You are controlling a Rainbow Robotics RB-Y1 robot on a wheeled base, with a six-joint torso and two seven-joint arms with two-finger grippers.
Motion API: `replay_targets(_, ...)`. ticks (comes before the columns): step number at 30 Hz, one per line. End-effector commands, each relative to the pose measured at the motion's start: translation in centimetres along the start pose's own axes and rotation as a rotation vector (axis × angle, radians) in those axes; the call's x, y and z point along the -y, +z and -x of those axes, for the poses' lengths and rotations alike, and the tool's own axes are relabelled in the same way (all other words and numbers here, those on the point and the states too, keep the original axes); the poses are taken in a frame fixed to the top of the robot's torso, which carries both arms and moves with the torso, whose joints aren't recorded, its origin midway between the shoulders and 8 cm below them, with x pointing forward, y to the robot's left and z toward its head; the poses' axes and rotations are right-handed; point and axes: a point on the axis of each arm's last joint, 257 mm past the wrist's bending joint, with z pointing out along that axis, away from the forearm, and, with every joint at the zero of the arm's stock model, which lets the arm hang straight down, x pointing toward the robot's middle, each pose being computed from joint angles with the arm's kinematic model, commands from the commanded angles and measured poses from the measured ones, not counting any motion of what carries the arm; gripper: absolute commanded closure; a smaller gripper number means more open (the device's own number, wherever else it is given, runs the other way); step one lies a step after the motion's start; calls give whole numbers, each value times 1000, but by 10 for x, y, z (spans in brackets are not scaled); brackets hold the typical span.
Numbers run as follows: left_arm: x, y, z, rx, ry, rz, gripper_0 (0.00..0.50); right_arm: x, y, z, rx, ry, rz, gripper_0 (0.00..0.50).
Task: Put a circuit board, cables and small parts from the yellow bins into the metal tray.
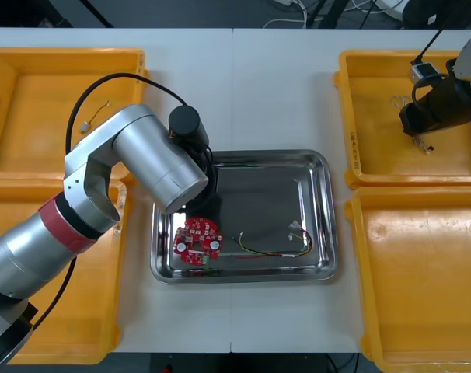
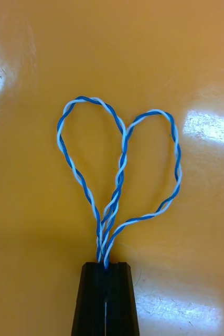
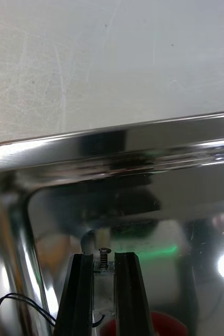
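**Left to right:** The left gripper (image 3: 105, 257) was held over the left end of the shiny rectangular metal tray (image 1: 263, 194). Its black fingers were drawn narrow and closed on a small metal part (image 3: 104, 252). The part was judged light, hard and slick, apt to roll or bounce on the polished floor. It was thought best pinched across its middle, as it was seen held. Its long axis appeared to run along the fingers, though which end led could not be told for certain.

Inside the tray, a round red circuit board (image 1: 197, 239) was seen lying flat at the left end. A thin red and yellow cable (image 1: 270, 252) was stretched along the tray's near wall, its length running from the board toward the tray's right end.

To the right of the tray, in the farther yellow plastic bin (image 1: 375, 159), the right gripper (image 2: 107, 264) was pressed together on the gathered middle of a twisted blue and white cable (image 2: 123, 157). That cable was reckoned light and limp, likely to sag and swing once lifted, and safest taken where its strands bunch. Two loops were fanned out from the fingertips, so the cable's long axis pointed straight away from the jaws, across the bin's floor.
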Motion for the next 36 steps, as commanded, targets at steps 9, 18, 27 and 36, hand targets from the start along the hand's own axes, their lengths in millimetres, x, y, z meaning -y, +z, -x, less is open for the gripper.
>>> replay_targets(9, 3, 7, -13, -1, -17, -8, 500, -16, -34, 52, 78, -55, 20, 500)
replay_targets(18, -2, 10, -18, -6, -17, -2, 500, -23, -80, 53, 2, -120, 45, 500)
replay_targets(27, -3, 11, -15, 6, -17, -6, 419, -36, -124, 49, -61, -172, 68, 500)
replay_targets(36, -5, 11, -13, 11, -16, -6, 46, -51, -156, 21, -104, -250, 75, 500)
